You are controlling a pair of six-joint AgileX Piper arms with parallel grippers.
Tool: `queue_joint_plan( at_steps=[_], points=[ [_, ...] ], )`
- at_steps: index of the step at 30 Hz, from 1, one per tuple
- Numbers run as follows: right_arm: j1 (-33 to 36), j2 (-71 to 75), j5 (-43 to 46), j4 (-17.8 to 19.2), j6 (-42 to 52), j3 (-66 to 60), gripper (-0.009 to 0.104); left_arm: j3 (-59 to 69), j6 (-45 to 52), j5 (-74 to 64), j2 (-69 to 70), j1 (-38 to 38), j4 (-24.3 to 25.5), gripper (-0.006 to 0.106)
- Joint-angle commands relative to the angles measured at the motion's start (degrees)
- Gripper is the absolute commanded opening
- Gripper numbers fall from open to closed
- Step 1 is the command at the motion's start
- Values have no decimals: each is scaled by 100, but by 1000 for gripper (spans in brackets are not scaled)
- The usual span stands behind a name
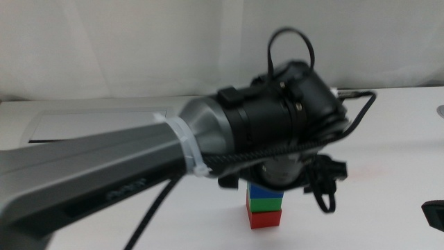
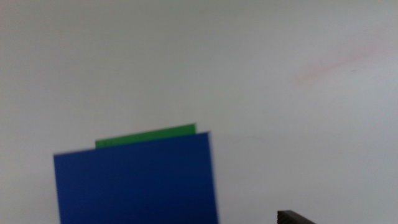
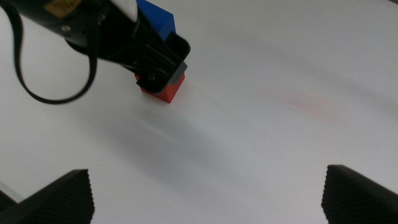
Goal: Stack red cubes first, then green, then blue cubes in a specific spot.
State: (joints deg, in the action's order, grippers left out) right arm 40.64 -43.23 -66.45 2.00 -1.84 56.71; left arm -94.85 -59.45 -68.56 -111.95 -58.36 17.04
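Observation:
The three cubes stand stacked on the white table: the red cube (image 1: 264, 219) at the bottom, the green cube (image 1: 266, 203) on it, the blue cube (image 1: 258, 189) on top. My left gripper (image 1: 277, 182) hangs straight over the stack with its jaws open on either side of the blue cube. In the left wrist view the blue cube's top (image 2: 137, 180) fills the lower part, a green edge (image 2: 146, 135) shows behind it, and one fingertip (image 2: 297, 218) stands apart from the cube. My right gripper (image 3: 205, 199) waits open and empty at the table's front right.
The left arm's grey forearm (image 1: 104, 167) crosses the table from the left and hides the area behind the stack. A light grey cable flap is set into the table at the back left. The right gripper's tip (image 1: 433, 212) shows at the right edge.

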Motion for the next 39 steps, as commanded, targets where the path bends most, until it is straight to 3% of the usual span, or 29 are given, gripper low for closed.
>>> queue_joint_plan(
  at_steps=[1, 9, 15, 16, 19, 25, 30, 31, 35, 39],
  points=[
    [-17, 26, -20, 48, 32, -36, 102, -217, 232, -17, 240, 20, 55, 93],
    [-17, 26, 38, 59, 32, -36, 102, -384, 1049, -81, 1237, 858, 492, 93],
    [-17, 26, 268, 97, -15, -36, 102, -384, 2286, -117, 2136, 2329, 445, 93],
    [-17, 26, 404, 147, -147, -36, 102, -384, 2697, -139, 2394, 2944, 445, 93],
    [-17, 26, 600, 320, -355, -36, 102, -374, 3219, -169, 2684, 3870, 301, 93],
    [-17, 26, 694, 895, -1019, -36, 102, -134, 3754, 7, 3139, 5567, -695, 90],
    [-17, 26, 577, 1227, -1339, -36, 102, 531, 3917, 412, 3645, 5776, -837, 86],
    [-17, 26, 507, 1609, -1619, -36, 102, 896, 3917, 552, 3863, 5776, -847, 84],
    [-17, 26, 242, 2555, -1922, -26, 102, 1712, 3954, 1006, 4337, 5776, -847, 84],
    [-17, 26, -108, 3001, -2084, 99, 101, 2611, 3929, 1317, 4865, 5776, -847, 83]
  ],
)
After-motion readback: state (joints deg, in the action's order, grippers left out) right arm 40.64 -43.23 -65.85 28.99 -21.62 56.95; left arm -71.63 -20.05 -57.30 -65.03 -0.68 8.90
